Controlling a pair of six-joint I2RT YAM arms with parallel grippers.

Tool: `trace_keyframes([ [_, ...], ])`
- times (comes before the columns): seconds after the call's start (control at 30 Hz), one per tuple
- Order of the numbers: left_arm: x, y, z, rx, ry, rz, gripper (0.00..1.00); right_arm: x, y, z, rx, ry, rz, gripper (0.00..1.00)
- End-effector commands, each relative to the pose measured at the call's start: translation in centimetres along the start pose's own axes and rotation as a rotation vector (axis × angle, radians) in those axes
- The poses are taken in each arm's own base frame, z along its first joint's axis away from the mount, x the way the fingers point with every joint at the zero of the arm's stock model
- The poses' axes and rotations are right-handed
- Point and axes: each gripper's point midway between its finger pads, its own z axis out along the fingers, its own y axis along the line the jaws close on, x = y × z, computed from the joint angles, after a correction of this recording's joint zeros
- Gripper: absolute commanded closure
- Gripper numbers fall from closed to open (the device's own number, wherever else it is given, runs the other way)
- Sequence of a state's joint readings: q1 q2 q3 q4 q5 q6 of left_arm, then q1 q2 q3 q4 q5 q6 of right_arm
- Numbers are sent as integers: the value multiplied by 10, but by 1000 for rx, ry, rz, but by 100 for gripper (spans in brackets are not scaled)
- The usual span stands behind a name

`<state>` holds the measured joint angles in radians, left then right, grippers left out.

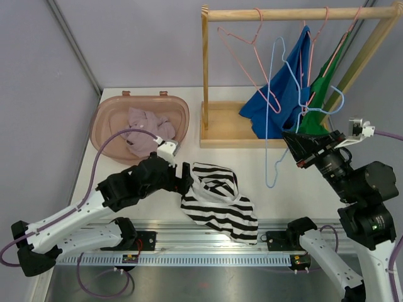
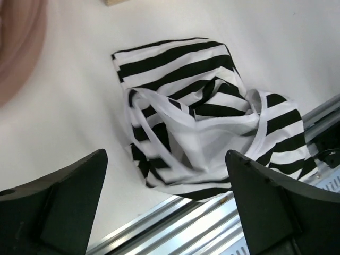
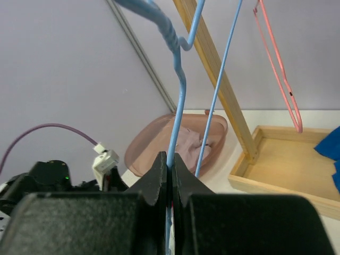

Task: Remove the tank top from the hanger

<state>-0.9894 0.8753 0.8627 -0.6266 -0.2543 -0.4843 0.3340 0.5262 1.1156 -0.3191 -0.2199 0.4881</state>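
I see the wooden rack (image 1: 296, 12) standing tallest. The striped tank top (image 1: 220, 201) lies crumpled in front of it, off any hanger. My left gripper (image 2: 164, 159) hovers there, fingers apart. Below the rack's right end, my right gripper (image 3: 170, 164) pinches the blue hanger (image 3: 178, 114).

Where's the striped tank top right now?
In the top view, the striped tank top lies crumpled on the table at its near edge, centre, just right of the left gripper.
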Motion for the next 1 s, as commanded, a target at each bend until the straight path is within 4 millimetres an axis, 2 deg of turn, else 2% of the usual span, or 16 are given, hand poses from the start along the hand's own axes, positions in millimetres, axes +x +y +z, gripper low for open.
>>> trace_keyframes([
  [0.0, -32, 10, -32, -40, -116, -34, 1, 37, -28, 6, 126, 241, -52, 100],
  [0.03, -36, 13, -44, -41, -128, -33, 1, 41, -24, 10, 102, 280, -48, 100],
  [0.17, -41, 22, -71, -40, -154, 4, 1, 40, -20, 31, 78, 354, -50, 100],
  [0.27, -38, 34, -82, -63, -175, 33, 1, 37, -21, 48, 77, 380, -52, 100],
  [0.3, -37, 37, -84, -73, -180, 36, 1, 35, -22, 60, 77, 393, -59, 100],
  [0.37, -34, 41, -85, -79, -193, 37, 1, 37, -23, 71, 69, 427, -58, 100],
  [0.4, -30, 43, -84, -74, -200, 37, 1, 37, -26, 86, 69, 442, -64, 100],
  [0.47, -29, 40, -84, -53, -212, 28, 1, 37, -29, 101, 59, 456, -73, 100],
  [0.57, -29, 43, -85, -60, -220, 22, 1, 27, -29, 138, 36, 466, -91, 100],
  [0.63, -28, 44, -83, -69, -218, 21, 1, 23, -28, 152, 24, 469, -91, 100],
  [0.67, -28, 44, -83, -71, -217, 19, 1, 32, -37, 164, 38, 499, -79, 100],
  [0.7, -27, 45, -82, -74, -212, 21, 1, 20, -31, 170, 22, 472, -90, 100],
  [0.93, -24, 47, -76, -103, -187, 28, 1, 17, -41, 218, 18, 477, -99, 100],
  [0.97, -24, 47, -75, -106, -186, 27, 1, 31, -52, 227, 35, 516, -91, 100],
])
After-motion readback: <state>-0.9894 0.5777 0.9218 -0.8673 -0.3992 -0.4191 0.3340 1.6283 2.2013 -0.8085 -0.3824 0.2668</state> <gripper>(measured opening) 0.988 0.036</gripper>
